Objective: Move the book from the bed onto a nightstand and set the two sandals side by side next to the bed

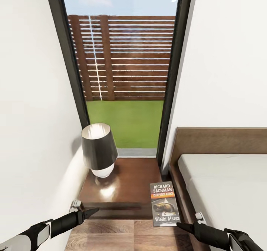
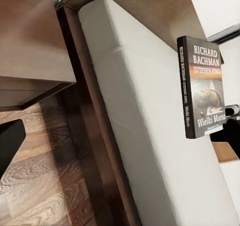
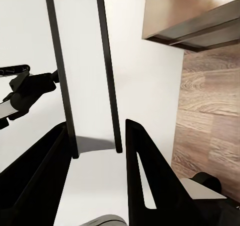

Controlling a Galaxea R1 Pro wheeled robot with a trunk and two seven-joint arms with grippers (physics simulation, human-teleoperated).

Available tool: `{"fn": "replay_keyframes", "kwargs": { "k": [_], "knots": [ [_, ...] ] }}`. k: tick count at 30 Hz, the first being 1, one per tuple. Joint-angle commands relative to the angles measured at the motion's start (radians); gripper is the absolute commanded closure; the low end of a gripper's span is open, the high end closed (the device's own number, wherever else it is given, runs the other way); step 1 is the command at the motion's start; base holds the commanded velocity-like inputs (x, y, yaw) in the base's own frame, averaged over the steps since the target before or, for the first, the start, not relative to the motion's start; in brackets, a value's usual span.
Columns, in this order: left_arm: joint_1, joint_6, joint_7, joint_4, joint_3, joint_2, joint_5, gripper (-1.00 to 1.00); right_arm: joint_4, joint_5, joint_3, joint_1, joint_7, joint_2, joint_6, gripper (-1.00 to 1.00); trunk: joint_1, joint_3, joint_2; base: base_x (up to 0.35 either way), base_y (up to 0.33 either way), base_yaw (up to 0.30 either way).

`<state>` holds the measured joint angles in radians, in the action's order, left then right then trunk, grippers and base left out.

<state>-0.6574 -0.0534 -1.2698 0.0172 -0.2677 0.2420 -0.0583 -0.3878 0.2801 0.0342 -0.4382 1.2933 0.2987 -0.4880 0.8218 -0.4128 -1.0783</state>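
Observation:
The book (image 1: 165, 203), dark with white "RICHARD BACHMAN" lettering, hangs cover-up over the front right corner of the nightstand (image 1: 129, 180), close to the bed (image 1: 222, 184). My right gripper (image 1: 178, 225) is shut on its near corner. In the left wrist view the book (image 2: 202, 85) floats clear of the mattress (image 2: 145, 116) with the right gripper (image 2: 231, 128) at its lower end. My left gripper (image 1: 95, 209) is open and holds nothing, level with the nightstand's front left edge. The two sandals are out of view.
A dark-shaded lamp (image 1: 98, 149) stands on the back left of the nightstand. A tall dark-framed window (image 1: 126, 76) rises behind it and a white wall (image 1: 29, 113) runs along the left. Wood-plank floor (image 1: 118, 236) lies in front.

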Motion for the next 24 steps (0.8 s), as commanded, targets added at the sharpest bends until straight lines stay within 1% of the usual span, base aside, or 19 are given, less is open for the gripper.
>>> {"fn": "replay_keyframes", "kwargs": {
  "k": [1, 12, 16, 24],
  "knots": [
    [-0.001, -0.006, -0.003, 0.0, 0.004, 0.0, -0.006, -1.0, 0.0, 0.004, 0.001, -0.001, 0.003, 0.0, -0.011, 1.0, 0.0, -0.001, -0.001, 0.077, -0.013, 0.002],
    [0.0, -0.006, -0.002, 0.0, 0.004, 0.0, -0.006, -1.0, 0.0, 0.004, 0.001, -0.001, 0.002, 0.0, -0.01, 1.0, 0.0, -0.001, -0.001, 0.252, -0.002, 0.0],
    [-0.001, -0.006, -0.002, 0.0, 0.004, 0.0, -0.006, -1.0, 0.001, 0.004, 0.001, -0.001, 0.003, 0.0, -0.011, 1.0, 0.0, -0.001, -0.001, 0.079, 0.0, 0.0],
    [-0.001, -0.006, -0.002, 0.0, 0.004, 0.0, -0.006, -1.0, 0.001, 0.004, 0.001, -0.001, 0.002, 0.0, -0.01, 1.0, 0.0, -0.001, -0.001, 0.01, 0.0, 0.0]
  ]
}}
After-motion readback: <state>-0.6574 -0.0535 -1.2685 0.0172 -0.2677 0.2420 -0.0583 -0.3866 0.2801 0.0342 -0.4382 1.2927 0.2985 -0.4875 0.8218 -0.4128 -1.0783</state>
